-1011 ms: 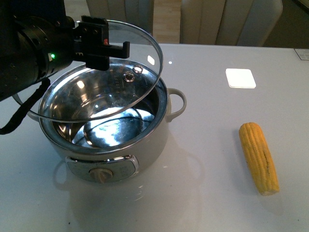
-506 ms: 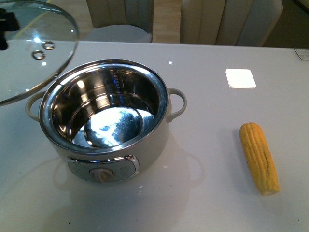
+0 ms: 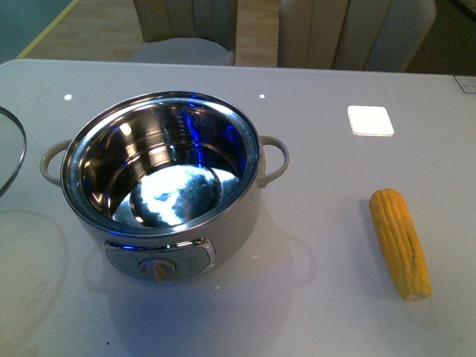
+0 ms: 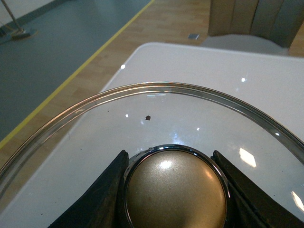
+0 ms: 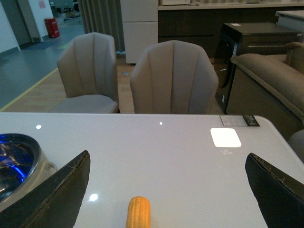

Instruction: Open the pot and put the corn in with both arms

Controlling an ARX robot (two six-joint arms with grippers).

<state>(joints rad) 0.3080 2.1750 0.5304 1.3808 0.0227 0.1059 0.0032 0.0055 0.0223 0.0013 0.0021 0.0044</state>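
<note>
On the desk [image 3: 312,149] the pot [image 3: 160,178] sits open, and the corn [image 3: 400,243] lies well off to its right, flat end toward the robot. The left fingers [image 4: 107,194] are pinching the lid [image 4: 156,109] by its gold knob [image 4: 175,190], out past the pot's left side. The right fingers [image 5: 61,190] are spread wide and empty, with the corn showing between them. The cob looks stiff, fairly light and bumpy but prone to rolling, so I'd grab it across the middle.

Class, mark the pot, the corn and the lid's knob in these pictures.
pot [image 3: 232,222], front view, cream outer wall.
corn [image 3: 400,243], front view, middle of the cob.
lid's knob [image 4: 175,187], left wrist view, centre of the gold dome.
</note>
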